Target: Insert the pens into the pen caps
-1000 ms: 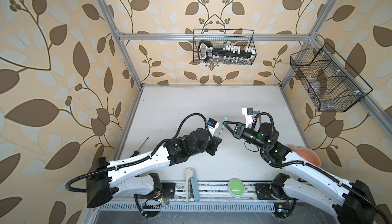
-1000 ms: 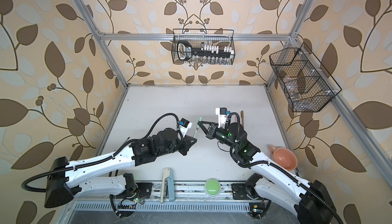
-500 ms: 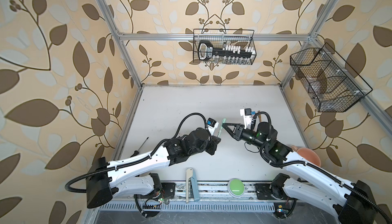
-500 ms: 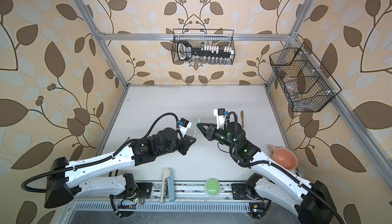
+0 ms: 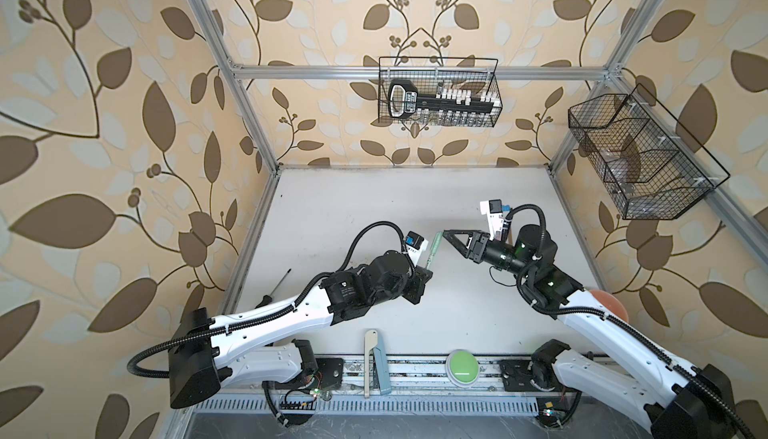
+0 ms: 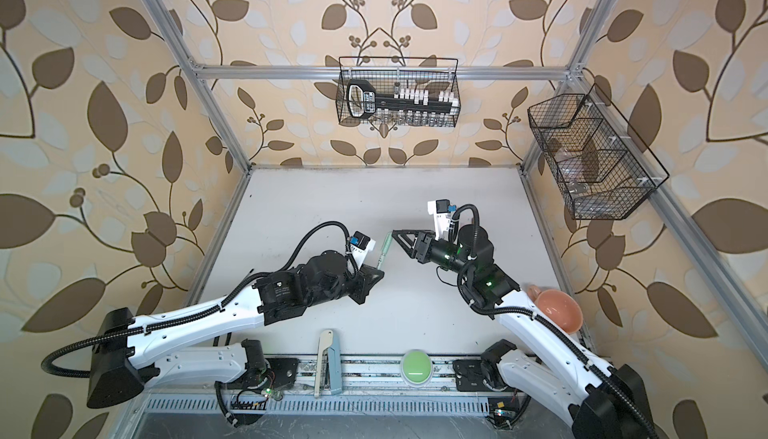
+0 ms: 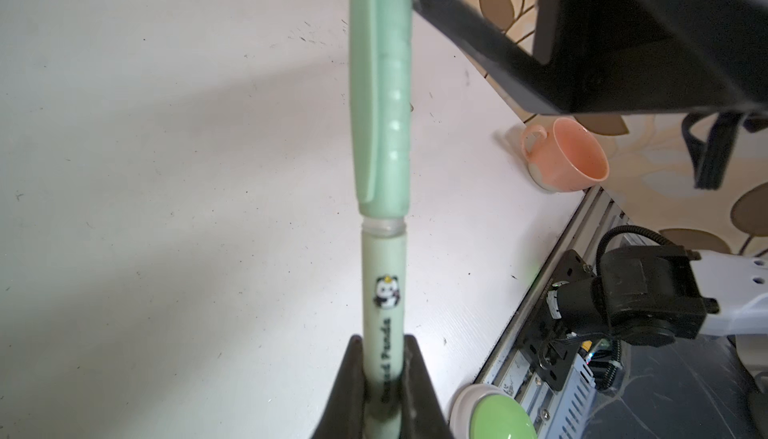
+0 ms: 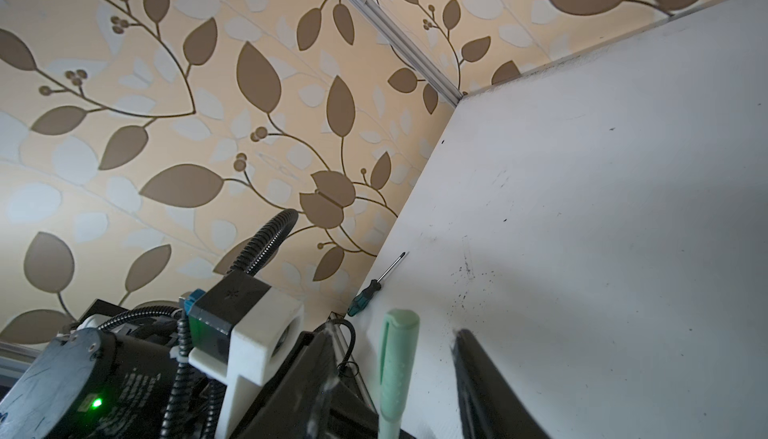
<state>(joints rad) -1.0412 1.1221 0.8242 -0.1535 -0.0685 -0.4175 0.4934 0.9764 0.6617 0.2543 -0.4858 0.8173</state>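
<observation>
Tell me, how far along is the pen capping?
Done: the green cap sits on the green pen, with only a thin clear ring showing between them. In hand: the left gripper clamps the pen's barrel, while the right gripper stands open on either side of the cap. Left: no other pens or caps show here, so I cannot tell what remains.

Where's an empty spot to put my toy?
The back of the table, between the far wall and the green pen, is bare. Crowded: the middle, where the left arm and right arm meet; front right, by the cup.
</observation>
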